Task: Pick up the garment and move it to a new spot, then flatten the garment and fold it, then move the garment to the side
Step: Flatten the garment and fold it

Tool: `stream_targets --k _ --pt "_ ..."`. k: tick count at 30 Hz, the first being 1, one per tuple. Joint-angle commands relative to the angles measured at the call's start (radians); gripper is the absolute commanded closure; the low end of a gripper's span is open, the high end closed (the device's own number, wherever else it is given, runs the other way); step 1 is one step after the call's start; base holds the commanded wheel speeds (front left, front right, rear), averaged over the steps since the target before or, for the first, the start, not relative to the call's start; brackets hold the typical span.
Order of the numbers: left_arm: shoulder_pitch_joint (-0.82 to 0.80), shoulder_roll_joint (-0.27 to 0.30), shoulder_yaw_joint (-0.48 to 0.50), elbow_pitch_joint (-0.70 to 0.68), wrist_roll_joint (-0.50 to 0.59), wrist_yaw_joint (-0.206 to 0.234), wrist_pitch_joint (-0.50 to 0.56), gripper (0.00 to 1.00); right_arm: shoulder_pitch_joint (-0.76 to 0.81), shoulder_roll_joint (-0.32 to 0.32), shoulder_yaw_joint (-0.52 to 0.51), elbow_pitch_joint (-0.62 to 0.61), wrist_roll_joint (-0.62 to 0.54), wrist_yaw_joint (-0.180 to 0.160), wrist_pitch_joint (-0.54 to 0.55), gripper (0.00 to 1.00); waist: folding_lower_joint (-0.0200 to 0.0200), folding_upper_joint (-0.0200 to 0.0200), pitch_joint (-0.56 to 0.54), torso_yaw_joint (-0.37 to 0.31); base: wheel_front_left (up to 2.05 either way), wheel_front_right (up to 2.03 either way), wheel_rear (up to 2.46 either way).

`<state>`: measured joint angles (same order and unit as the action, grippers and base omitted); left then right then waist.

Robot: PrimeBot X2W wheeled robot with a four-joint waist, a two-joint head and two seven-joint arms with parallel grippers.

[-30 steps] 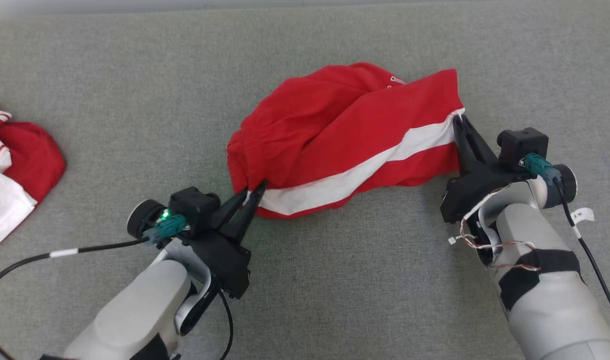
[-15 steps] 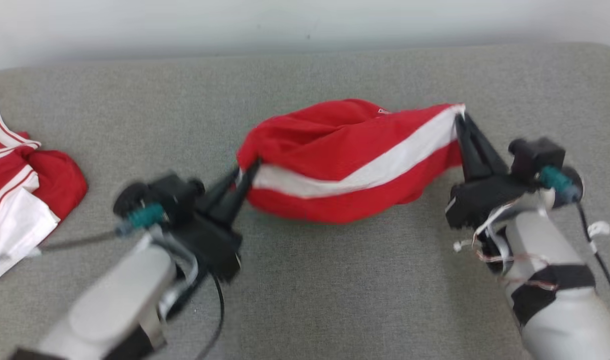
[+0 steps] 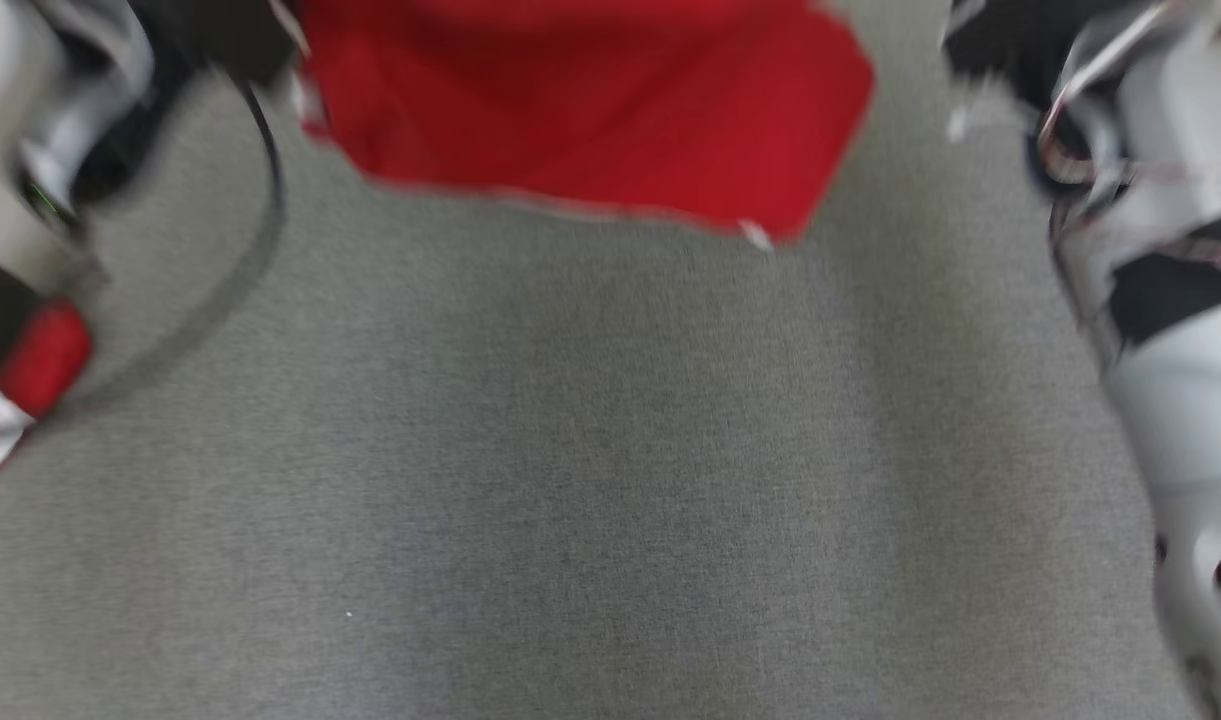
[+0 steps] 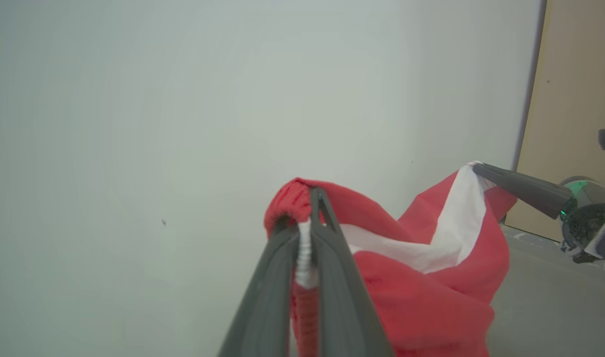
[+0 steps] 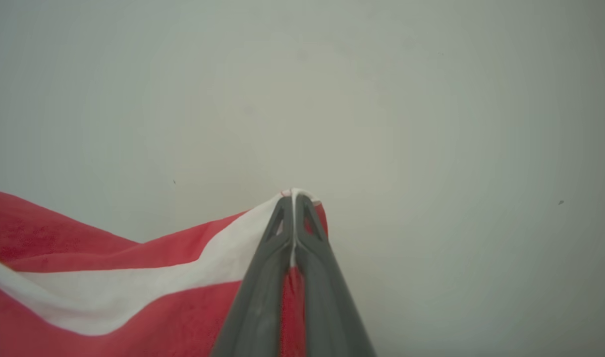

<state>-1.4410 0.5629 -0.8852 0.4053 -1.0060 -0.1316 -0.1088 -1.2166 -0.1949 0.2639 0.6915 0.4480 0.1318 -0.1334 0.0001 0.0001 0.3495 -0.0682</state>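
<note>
Above the grey table (image 3: 610, 480), the red garment (image 4: 431, 277) with a white stripe hangs slung between both arms; left pincer (image 4: 314, 194) clenched on the elastic waistband edge, right pincer (image 5: 293, 197) clenched on the striped corner; cloth looks light, limp, sags mid-span; likely best held at hems or waistband, corners well apart, else it bunches; head view blurred, so cannot tell if the low edge clears the table.

See the left gripper (image 4: 317, 192): two long dark-grey fingers (image 4: 267, 292), tapering to slim tips. And the right forearm (image 3: 1190, 420), pale grey, black band (image 3: 1160, 290) around it, thin blurred wires (image 3: 1075, 140) just above that band.
</note>
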Motion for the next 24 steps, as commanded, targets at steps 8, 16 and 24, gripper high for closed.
stream_targets --k 8,16,24 --pt "-0.344 0.003 -0.007 0.121 -0.06 0.002 0.018 1.0 -0.316 0.034 -0.06 0.095 0.02 -0.002 0.054 1.0 -0.0001 -0.0001 0.228 -0.078 0.0 0.0 0.0" --pt "-0.563 -0.009 -0.083 0.218 -0.069 0.002 -0.012 1.0 -0.545 0.082 -0.105 0.217 -0.021 -0.002 0.014 1.0 -0.0001 -0.0001 0.315 -0.113 0.0 0.0 0.0" --pt "-0.519 0.016 -0.161 0.226 -0.161 0.002 -0.088 1.0 -0.527 0.107 -0.084 0.299 -0.016 -0.002 -0.057 1.0 -0.0001 -0.0001 0.335 -0.112 0.0 0.0 0.0"
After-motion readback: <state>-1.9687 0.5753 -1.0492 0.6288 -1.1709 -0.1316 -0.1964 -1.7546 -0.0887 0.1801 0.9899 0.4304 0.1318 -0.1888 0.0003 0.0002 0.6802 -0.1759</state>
